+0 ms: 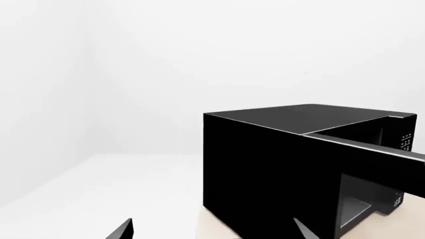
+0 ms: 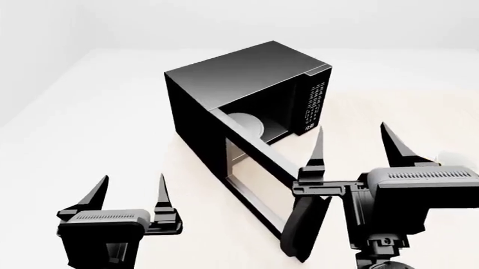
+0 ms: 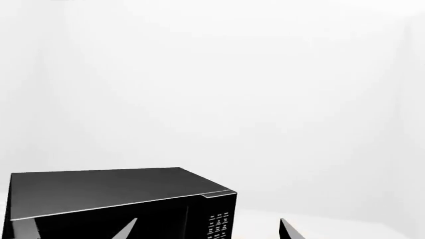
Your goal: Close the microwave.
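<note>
Fingers of both the left gripper (image 2: 130, 193) and right gripper (image 2: 353, 144) are spread and empty, with the microwave (image 2: 247, 92) ahead, its door (image 2: 262, 185) swung open between them.

Bare white simulated room, one microwave (image 2: 247, 106)

we hold both arms low at the near edge, wrists at different heights. our left gripper (image 2: 129, 193) points its fingers up and away, spread, holding nothing. our right gripper (image 2: 355, 147) sits higher, fingers spread wider, likewise bare.
</note>
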Robot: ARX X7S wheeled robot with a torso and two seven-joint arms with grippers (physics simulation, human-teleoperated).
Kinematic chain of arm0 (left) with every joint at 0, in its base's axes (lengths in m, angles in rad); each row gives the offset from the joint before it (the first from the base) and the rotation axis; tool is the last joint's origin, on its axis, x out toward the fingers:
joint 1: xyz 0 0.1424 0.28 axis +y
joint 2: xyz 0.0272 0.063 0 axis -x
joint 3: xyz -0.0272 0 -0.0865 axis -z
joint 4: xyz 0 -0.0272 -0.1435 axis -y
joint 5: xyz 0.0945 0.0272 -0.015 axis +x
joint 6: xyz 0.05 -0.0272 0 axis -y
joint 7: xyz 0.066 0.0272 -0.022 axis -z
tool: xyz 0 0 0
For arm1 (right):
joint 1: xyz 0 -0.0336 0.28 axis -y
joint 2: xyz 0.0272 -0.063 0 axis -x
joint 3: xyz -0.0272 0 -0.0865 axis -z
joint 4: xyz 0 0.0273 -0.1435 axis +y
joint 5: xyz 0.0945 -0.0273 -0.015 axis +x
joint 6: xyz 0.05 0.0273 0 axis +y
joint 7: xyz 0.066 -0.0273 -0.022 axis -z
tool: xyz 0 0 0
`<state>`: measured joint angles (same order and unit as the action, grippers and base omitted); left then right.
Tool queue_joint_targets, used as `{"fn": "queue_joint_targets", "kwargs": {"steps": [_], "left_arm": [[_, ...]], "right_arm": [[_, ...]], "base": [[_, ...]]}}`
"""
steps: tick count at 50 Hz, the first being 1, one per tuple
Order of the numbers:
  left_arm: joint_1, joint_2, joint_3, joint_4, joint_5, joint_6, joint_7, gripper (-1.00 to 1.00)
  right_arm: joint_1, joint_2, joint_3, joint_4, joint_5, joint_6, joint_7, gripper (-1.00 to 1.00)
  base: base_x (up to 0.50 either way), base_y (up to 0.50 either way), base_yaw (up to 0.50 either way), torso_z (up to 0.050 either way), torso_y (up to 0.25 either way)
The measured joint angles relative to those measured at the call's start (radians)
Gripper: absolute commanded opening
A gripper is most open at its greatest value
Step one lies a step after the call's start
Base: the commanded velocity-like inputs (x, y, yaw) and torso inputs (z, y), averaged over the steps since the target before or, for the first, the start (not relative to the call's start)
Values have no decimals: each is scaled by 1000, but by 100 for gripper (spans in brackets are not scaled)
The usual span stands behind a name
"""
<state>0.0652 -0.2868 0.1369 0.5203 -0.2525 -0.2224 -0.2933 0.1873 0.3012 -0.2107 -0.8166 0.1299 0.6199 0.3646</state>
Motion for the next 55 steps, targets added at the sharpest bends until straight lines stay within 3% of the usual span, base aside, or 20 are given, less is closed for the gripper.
{"fn": "queue_joint_targets", "kwargs": {"steps": [14,22,55], "left_arm": [[0,-5,5,-6,1,6,-5,100],[-2,-8,9,-7,0,6,-7,100],[-9,-19,11,-15,-10,8,-20,100]], "right_arm": [[32,4,8,-26,11,39,6,100],[50,11,0,-39,8,61,9,100],[123,12,-41,-57,17,155,19,100]], "base": [[14,66,0,0,0],[414,0,0,0,0],[0,73,0,0,0]]}}
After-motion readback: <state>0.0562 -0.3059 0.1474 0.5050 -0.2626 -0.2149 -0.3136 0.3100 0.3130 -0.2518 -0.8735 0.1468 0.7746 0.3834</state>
